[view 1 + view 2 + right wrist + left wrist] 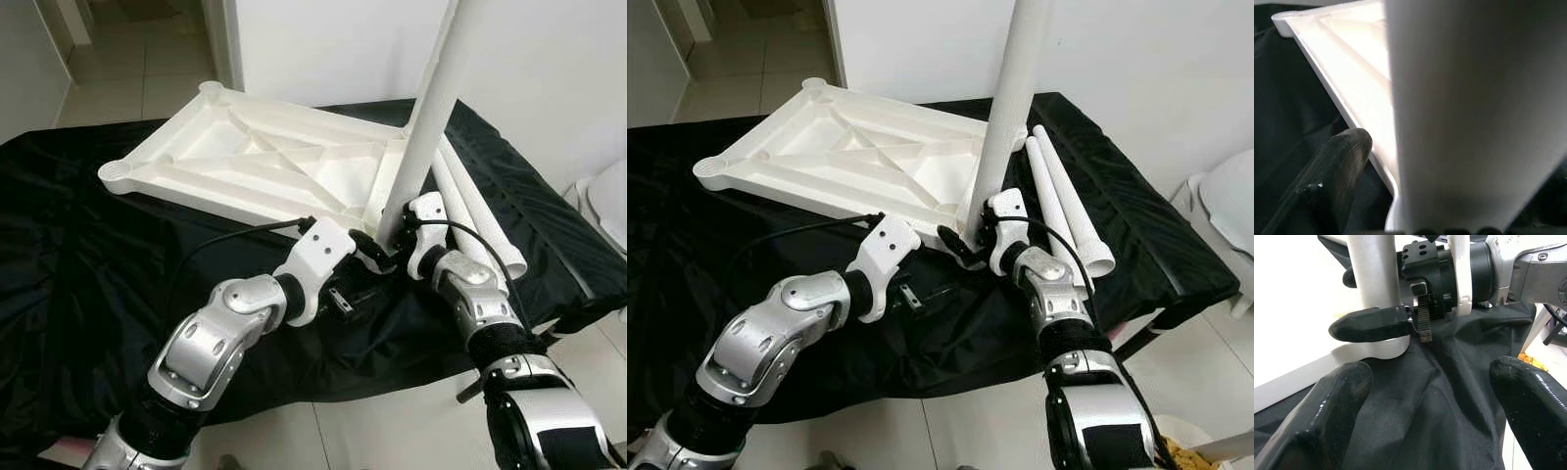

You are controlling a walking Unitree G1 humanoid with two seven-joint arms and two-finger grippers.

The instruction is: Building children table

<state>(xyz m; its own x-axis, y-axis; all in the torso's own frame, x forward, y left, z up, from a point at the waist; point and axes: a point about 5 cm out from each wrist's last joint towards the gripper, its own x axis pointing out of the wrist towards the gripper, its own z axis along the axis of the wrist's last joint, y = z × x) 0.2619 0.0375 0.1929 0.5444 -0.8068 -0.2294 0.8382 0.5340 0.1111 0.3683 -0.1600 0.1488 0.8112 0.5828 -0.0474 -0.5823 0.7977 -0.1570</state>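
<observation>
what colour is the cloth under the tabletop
Black, a plain cloth; clearest in the left eye view.

White plastic tabletop [260, 162] lying upside down on the black-draped desk [88, 245], its ribbed underside up, with round leg sockets at the corners. One white tubular leg [431, 108] stands nearly upright at the corner nearest me, tilted slightly, its lower end clasped by the fingers [1369, 324] of my right gripper [392, 245]. Two spare white legs [1068, 206] lie side by side on the cloth just beside that corner.
</observation>
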